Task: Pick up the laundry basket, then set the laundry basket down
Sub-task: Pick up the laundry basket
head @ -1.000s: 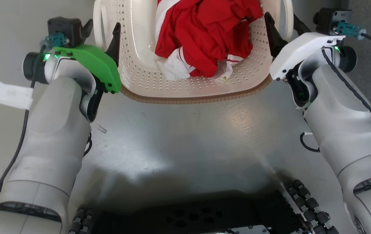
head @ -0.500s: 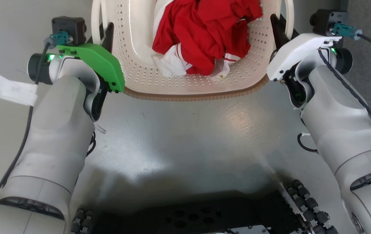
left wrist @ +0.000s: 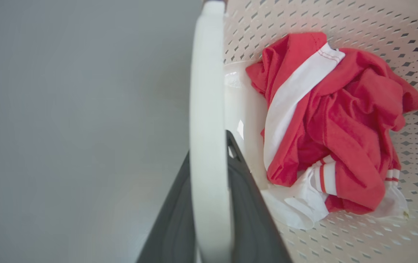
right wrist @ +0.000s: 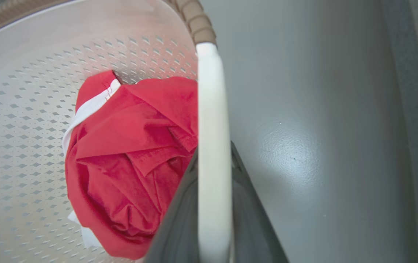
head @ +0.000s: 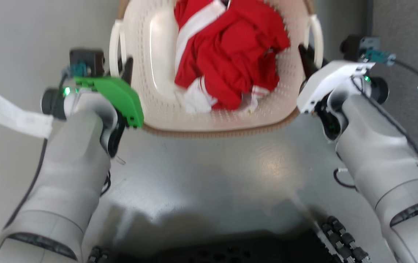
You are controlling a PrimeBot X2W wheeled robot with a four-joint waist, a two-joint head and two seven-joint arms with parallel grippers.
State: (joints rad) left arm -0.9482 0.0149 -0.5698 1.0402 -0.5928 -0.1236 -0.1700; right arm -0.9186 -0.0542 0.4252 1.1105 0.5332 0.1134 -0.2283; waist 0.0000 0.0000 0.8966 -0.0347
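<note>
Fingers of the left gripper clamp the white left loop handle of the small cream-white perforated plastic laundry basket, one dark finger on each side of the bar. We see the basket between both arms, above the glossy grey floor, with a crumpled red-and-white garment inside. Fingers of the right gripper clamp the right loop handle the same way. We cannot tell whether the basket touches the floor.

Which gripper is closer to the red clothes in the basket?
Right. The right gripper grips the handle beside the red clothes; the left gripper grips the opposite handle, with bare laundry basket between.
</note>
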